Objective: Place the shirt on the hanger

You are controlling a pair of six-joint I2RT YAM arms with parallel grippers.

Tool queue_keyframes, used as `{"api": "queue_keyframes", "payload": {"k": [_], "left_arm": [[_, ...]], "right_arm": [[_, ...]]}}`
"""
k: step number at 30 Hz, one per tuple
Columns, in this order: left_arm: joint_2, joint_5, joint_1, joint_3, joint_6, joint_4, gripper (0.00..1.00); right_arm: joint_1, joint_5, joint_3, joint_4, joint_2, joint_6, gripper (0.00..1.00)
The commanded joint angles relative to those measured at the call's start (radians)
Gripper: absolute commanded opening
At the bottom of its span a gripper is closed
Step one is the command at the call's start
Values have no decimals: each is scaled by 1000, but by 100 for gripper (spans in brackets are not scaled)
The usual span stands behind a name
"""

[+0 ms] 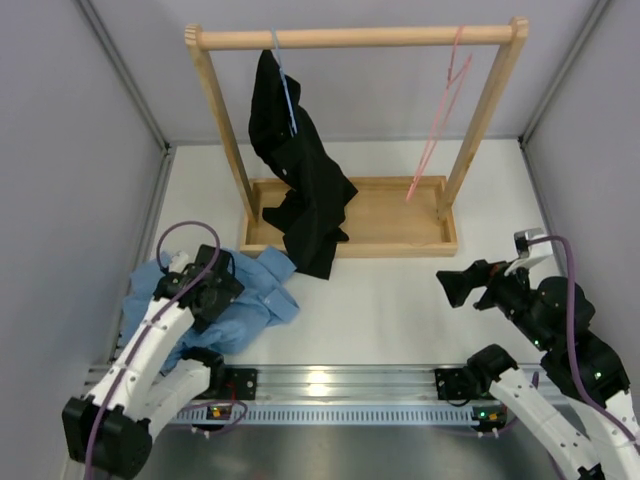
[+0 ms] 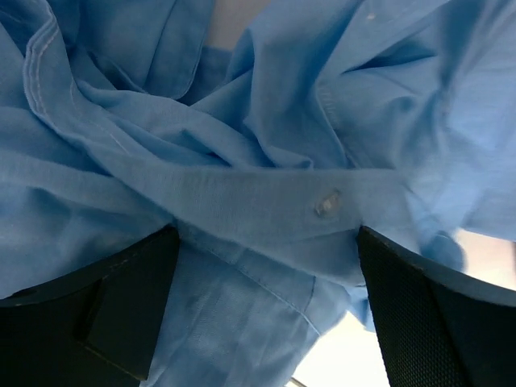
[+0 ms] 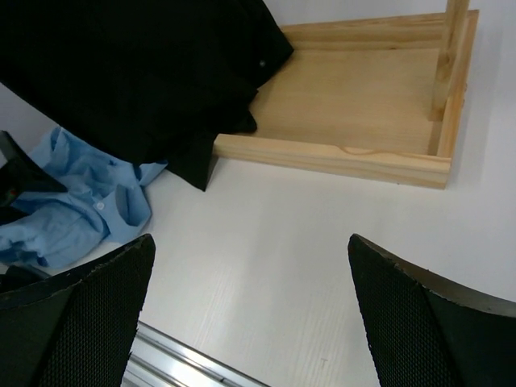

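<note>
Lying crumpled on the white table [image 1: 400, 310] at its near left corner, the shirt [image 1: 255, 300] is a heap of light blue folds close to the silver rail [image 1: 330, 382] that carries the arm bases. The left gripper [image 2: 268, 242] is down in the heap. Its wrist view is filled with wrinkled cloth, and a buttoned band runs across between the two dark fingers [image 2: 121, 306], which stand wide apart and pinch nothing. The right gripper [image 3: 251, 242] hovers over bare table on the right, well apart from the shirt, its fingers likewise spread. At the back stands a wooden rack [image 1: 360, 38], with two slanted posts rising from a shallow wooden tray [image 1: 400, 215] to a round top bar. The hanger [image 1: 440, 130], thin and pink, hangs by its hook from the right end of that bar, its lower tip reaching toward the tray. Near the left end a black shirt [image 1: 305, 185] droops from a light-blue hanger [image 1: 287, 95]. Its hem spills over the tray's front edge onto the table, just beside the blue heap. Plain grey walls [image 1: 60, 150] close in the table on the left, right and back.
</note>
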Motion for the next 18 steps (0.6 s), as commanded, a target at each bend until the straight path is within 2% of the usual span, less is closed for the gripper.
{"api": "queue_keyframes", "payload": {"k": [1,2,3,4,5,6,7,9,15,18], "left_arm": [[108,44,-7,-25,-13,66,94],[121,65,-10,-26,-1,104,87],[132,89,-11,-31,43,137,64],[142,124,-11,-55,71,178,46],[146,173,-13,-74,102,280,32],[149,294,-14,-95,166,336,3],[155,354,-16,-115,191,385,0],[159,504,-27,-154,240,477,0],[25,634,-152,-145,288,563,0],[-60,660,-252,-111,280,568,0]], "right_arm": [[-12,-90,-30,134,-2,52,100],[-12,-103,-46,145,1,60,99],[-13,-130,-59,157,8,74,100],[-13,-145,-82,186,11,81,100],[-13,-164,-94,197,12,85,99],[-12,-184,-102,206,21,91,99],[-12,-188,-109,212,26,92,99],[-13,-190,-120,218,35,91,100],[-12,-184,-128,220,37,82,99],[-13,-208,-152,249,38,104,99]]}}
